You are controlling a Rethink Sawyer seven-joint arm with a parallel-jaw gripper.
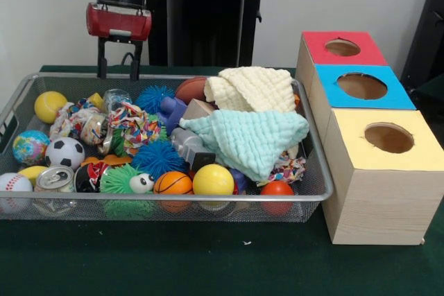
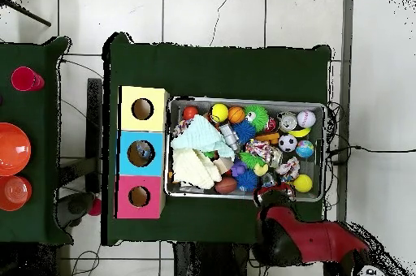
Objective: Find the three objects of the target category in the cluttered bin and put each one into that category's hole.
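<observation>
Front view: the red and black gripper (image 1: 118,67) hangs above the far rim of the wire mesh bin (image 1: 316,171), over its corner by the yellow foam ball (image 1: 50,106); its two dark fingers stand parted with nothing between them. The bin is packed: a mint green muslin cloth (image 1: 253,140) and a cream knitted cloth (image 1: 253,88) cover the side nearest the wooden three-hole box (image 1: 378,192), whose tops run red (image 1: 347,57), blue (image 1: 385,95) and yellow (image 1: 416,150). Balls lie along the near rim: a baseball (image 1: 14,184), a mini basketball (image 1: 172,183), a smooth yellow ball (image 1: 213,180). The target category is not stated, so the three wanted objects cannot be singled out; any may sit under the cloths. Overhead view: the gripper (image 2: 272,196) sits at the bin (image 2: 247,101) edge nearest the robot, the box (image 2: 122,151) just beside the bin's left end. Risks, as judged: a descent here may strike the rim; fingers may snag the knotted rope toy (image 1: 132,126) or drag a cloth; round balls may roll out of a pinch; hidden items may be missed.
</observation>
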